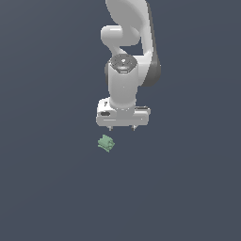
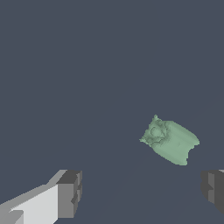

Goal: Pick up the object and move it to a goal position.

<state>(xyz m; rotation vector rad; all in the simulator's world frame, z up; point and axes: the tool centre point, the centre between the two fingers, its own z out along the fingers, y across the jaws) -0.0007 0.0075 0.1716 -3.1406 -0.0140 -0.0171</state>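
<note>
In the exterior view you see the gripper [image 1: 122, 128] pointing down over a plain dark surface, its jaws spread and holding nothing. The object [image 1: 106, 143] lies free just below it, slightly toward the exterior view's left. In the wrist view you see the object [image 2: 169, 140] ahead of the two fingertips [image 2: 69, 194], outside the gap, touching neither.

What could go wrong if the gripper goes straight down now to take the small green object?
1. The object is not between the fingers; it lies off to the exterior view's left of the gripper, so a straight descent would probably miss it or push it.
2. It is small and lumpy, so the open jaws may grip an uneven edge and it could slip.
</note>
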